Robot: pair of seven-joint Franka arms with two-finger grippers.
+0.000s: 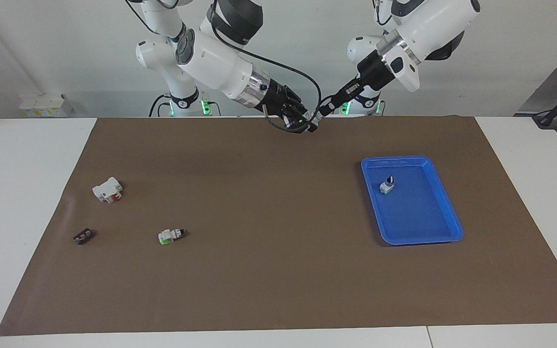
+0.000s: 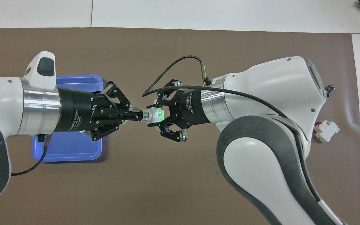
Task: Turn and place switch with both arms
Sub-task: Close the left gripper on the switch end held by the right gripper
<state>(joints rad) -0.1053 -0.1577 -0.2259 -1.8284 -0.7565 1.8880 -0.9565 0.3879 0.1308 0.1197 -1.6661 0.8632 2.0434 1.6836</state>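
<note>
A switch point(image 2: 159, 115) with a white body, green part and silver collar hangs in the air between both grippers, over the middle of the brown mat near the robots' edge. My right gripper point(image 2: 153, 116) is shut on its body. My left gripper point(image 2: 137, 115) is shut on the black knob end, fingertips pinched together. In the facing view the switch point(image 1: 313, 118) is a small speck between the left gripper point(image 1: 320, 113) and the right gripper point(image 1: 307, 122). A second switch point(image 1: 169, 235) lies on the mat toward the right arm's end. A third one point(image 1: 387, 185) stands in the blue tray point(image 1: 433, 236).
The blue tray point(image 2: 70, 153) sits toward the left arm's end, partly under the left wrist. A white block with a red part point(image 1: 107, 190) and a small dark strip point(image 1: 83, 236) lie on the mat toward the right arm's end.
</note>
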